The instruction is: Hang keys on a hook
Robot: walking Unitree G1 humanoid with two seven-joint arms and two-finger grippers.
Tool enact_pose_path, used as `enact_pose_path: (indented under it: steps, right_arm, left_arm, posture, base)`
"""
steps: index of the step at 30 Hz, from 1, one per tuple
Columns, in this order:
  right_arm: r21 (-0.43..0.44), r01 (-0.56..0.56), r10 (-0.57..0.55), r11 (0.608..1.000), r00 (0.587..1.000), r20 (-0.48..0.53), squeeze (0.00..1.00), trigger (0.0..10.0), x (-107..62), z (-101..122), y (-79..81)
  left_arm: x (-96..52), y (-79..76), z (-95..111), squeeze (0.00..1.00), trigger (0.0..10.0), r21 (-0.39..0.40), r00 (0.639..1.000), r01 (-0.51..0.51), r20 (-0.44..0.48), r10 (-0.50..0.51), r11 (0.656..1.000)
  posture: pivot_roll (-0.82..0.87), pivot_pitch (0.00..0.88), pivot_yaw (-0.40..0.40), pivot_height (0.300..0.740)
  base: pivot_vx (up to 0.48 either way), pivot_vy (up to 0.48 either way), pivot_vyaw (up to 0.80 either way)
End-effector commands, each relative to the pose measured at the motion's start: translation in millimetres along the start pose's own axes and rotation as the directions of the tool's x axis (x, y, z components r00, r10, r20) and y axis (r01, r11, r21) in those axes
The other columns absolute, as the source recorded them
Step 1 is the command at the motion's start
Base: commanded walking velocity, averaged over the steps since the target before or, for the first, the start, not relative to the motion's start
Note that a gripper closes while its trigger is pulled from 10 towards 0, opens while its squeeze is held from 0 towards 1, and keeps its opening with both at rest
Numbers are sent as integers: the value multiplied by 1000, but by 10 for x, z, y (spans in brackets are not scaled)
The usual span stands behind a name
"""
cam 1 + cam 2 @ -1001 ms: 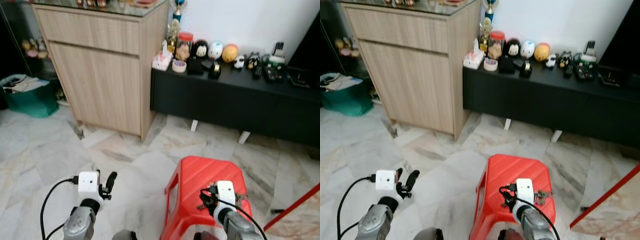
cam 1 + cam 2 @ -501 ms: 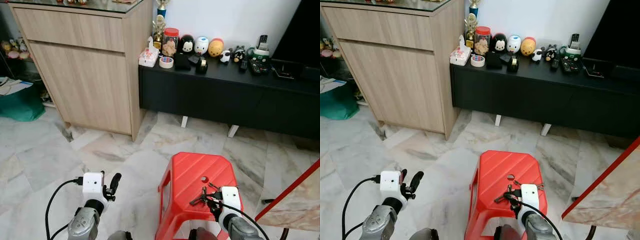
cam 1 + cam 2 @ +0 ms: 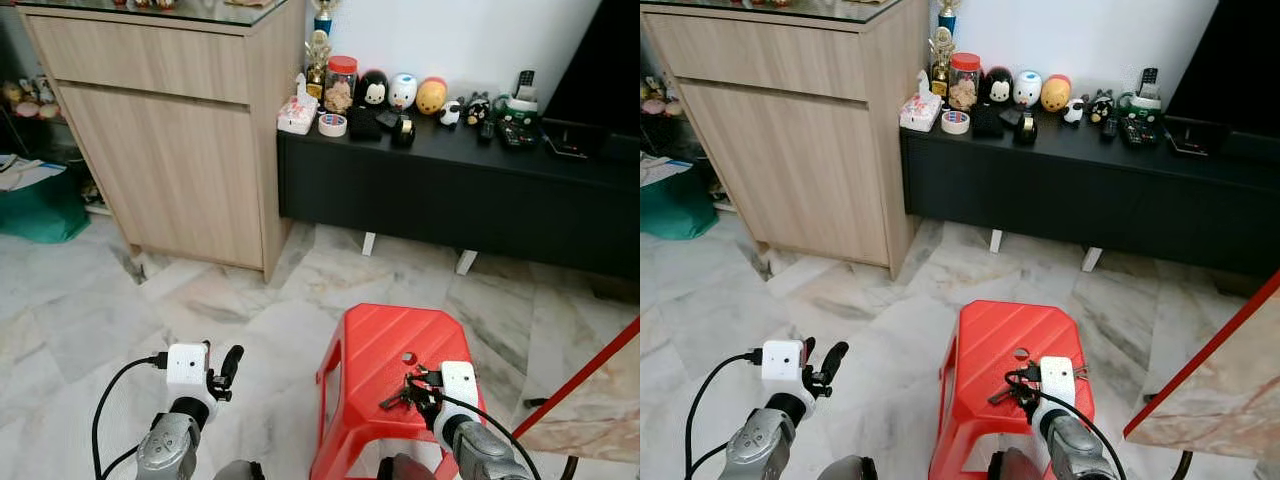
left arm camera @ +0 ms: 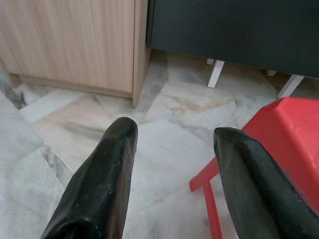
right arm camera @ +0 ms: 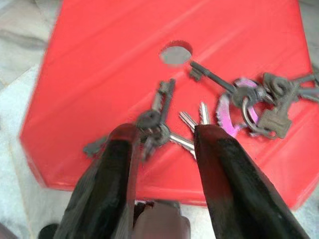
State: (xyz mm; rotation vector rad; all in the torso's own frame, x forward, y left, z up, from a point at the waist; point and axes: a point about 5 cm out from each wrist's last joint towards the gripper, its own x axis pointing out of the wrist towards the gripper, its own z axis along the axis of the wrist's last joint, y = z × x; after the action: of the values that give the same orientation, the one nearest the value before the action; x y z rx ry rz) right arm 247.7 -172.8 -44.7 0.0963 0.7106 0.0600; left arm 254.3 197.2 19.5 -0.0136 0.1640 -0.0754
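Observation:
A bunch of keys [image 3: 399, 396] lies on the top of a red plastic stool [image 3: 385, 340], near its front edge and close to a round hole. My right gripper [image 3: 420, 390] hovers just over it. In the right wrist view the gripper [image 5: 162, 134] is open, and the nearer key ring [image 5: 152, 123] lies between the fingers [image 5: 117, 164], close to one of them. A second cluster on a pink ring [image 5: 249, 104] lies beside the other finger. My left gripper [image 3: 224, 364] is open above the marble floor, holding nothing [image 4: 172, 132].
A wooden cabinet [image 3: 170, 150] stands at the back left. Beside it a low black bench [image 3: 450, 190] carries jars, figurines and remotes. A green bag [image 3: 35, 200] sits on the floor at far left. A red-edged marble slab [image 3: 590, 395] juts in at the right.
The view swung and steadied since one second ago. Over the last half second my right gripper edged slightly forward over the keys. The left arm has shifted sideways.

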Motion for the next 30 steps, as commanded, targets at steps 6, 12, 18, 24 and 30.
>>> enact_pose_path:
  steps: [6, 12, 18, 24, 30]
  right_arm:
    - [0, 1, -1, 1000, 1000, -12, 0, 10000, -5, -30, -6]
    - [-33, -16, 16, 999, 1000, 5, 0, 10000, -2, -4, 13]
    - [-39, -34, 35, 999, 999, 18, 0, 10000, 3, 17, 32]
    - [-32, -21, 21, 999, 1000, 2, 0, 10000, 1, -9, 24]
    - [-24, -5, 5, 1000, 1000, -9, 0, 10000, -8, -44, 9]
  left_arm:
    - [11, -34, 3, 0, 10000, 13, 1000, 15, 0, -15, 1000]
    - [13, -24, 17, 0, 10000, 10, 1000, 10, 8, -10, 1000]
    - [22, -34, 29, 0, 10000, 18, 1000, 12, 13, -12, 1000]
    - [31, -45, 41, 0, 10000, 22, 1000, 16, 18, -16, 1000]
    - [31, -41, 42, 0, 10000, 26, 1000, 18, 18, -19, 1000]
  posture:
    - [88, 0, -76, 609]
    - [90, 0, -76, 609]
    - [88, 0, -75, 609]
    - [88, 0, -75, 609]
    - [91, 0, -74, 609]
  base:
    - [0, 0, 0]
    - [0, 0, 0]
    - [0, 0, 366]
    - [0, 0, 0]
    - [0, 0, 0]
